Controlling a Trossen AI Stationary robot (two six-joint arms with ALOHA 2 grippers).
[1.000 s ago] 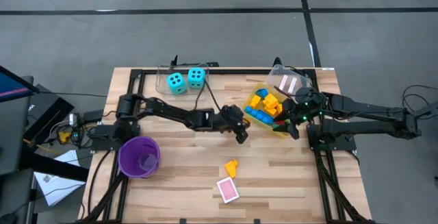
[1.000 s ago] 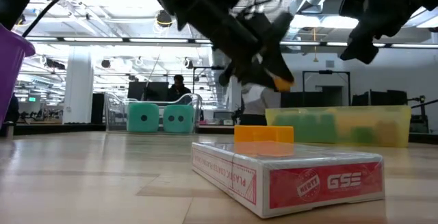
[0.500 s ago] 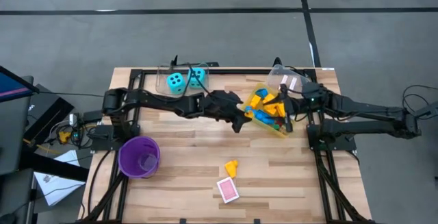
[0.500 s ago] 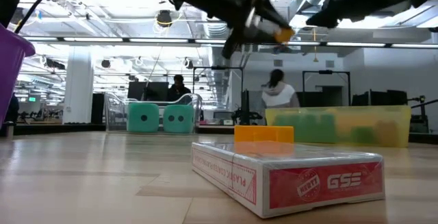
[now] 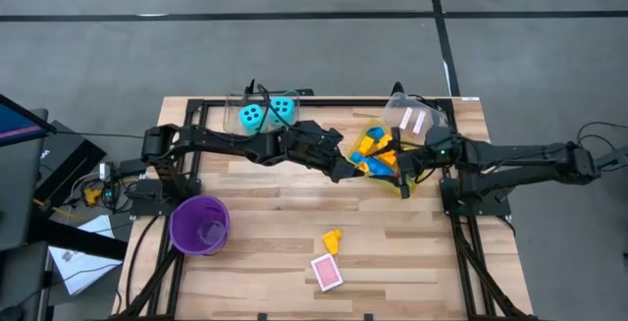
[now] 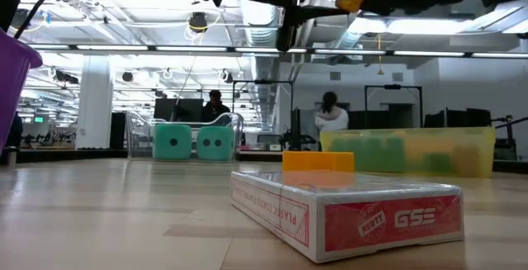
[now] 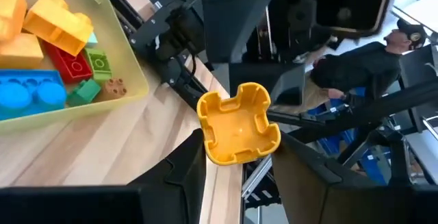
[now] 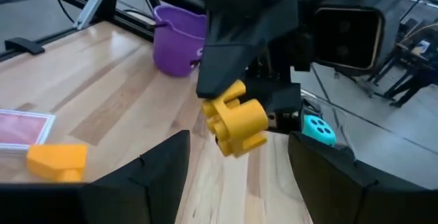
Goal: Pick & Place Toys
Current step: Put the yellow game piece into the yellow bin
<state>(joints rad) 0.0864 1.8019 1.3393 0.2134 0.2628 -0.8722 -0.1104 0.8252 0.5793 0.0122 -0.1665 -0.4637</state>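
Left gripper (image 7: 236, 157): raised above the worktop (image 5: 265, 223) just beside the yellow bin (image 5: 409, 189), fingers closed on a yellow brick (image 7: 238, 123).
Yellow brick: held in the air between the two grippers, clear of the wood, not yet over the bin's contents.
Right gripper (image 5: 401, 178): at the bin's near edge, facing the left gripper; fingers parted, holding nothing.
Yellow bin: at the worktop's right rear, filled with yellow, blue, red and green bricks (image 5: 378, 154).
Cyan dice (image 5: 265, 114): two, side by side in a clear tray at the rear.
Orange brick (image 5: 332, 239): lying on the worktop near the front, just behind the pink card box (image 5: 327, 273).
Purple cup (image 5: 199, 225): upright at the front left.
Background: two people stand in the room beyond.
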